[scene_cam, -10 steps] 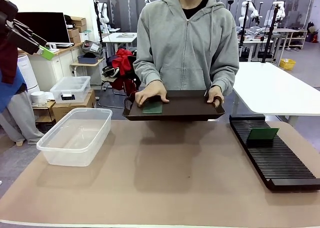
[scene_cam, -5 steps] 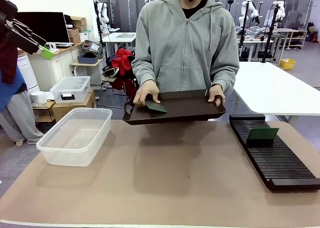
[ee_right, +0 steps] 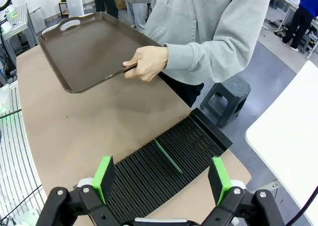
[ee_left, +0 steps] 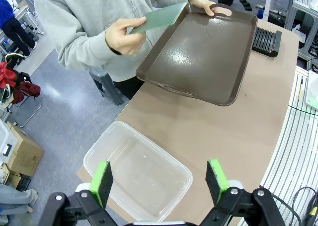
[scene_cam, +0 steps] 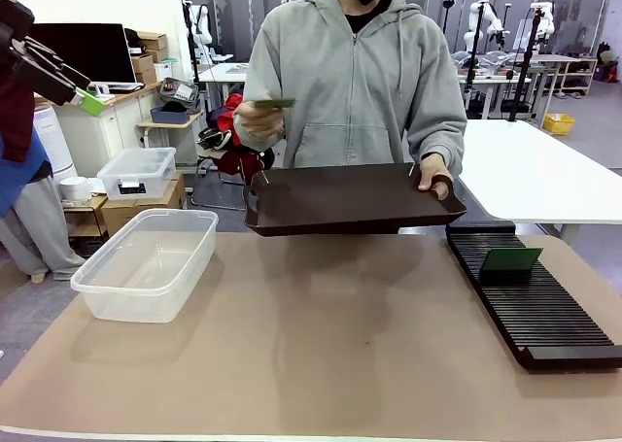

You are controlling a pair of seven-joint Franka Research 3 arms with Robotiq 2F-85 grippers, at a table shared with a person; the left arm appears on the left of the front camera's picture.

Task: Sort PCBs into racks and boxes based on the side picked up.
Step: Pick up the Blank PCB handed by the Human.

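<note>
- One dark-green PCB (scene_cam: 275,103) is pinched by one end in the person's raised hand (scene_cam: 255,121). It is held near level at chest height, above and clear of the brown handled tray (scene_cam: 355,199).
- A second PCB (scene_cam: 512,259) is seen standing on edge in a slot toward the far end of the black slotted rack (scene_cam: 544,311), on the robot's right.
- The tray is gripped at its rim by the person's other hand (scene_cam: 434,182), tilted over the table's far edge, with no board on it.
- The clear tub (scene_cam: 146,262) is seen empty on the robot's left, well apart from the rack.
- The left gripper (ee_left: 159,177) is poised high over the tub, pads spread wide with nothing between them. The right gripper (ee_right: 161,179) hangs over the rack, equally wide and empty.
- A handover is judged to be the step in hand. The board's free end should be approached, with the jaws lined up across its thin faces and kept off the person's fingers.
- The side taken should be noted before closing, since rack or tub is judged to depend on it.
- The grip is best closed squarely and gently, because a thin board caught by a corner is likely to swing or slip.
</note>
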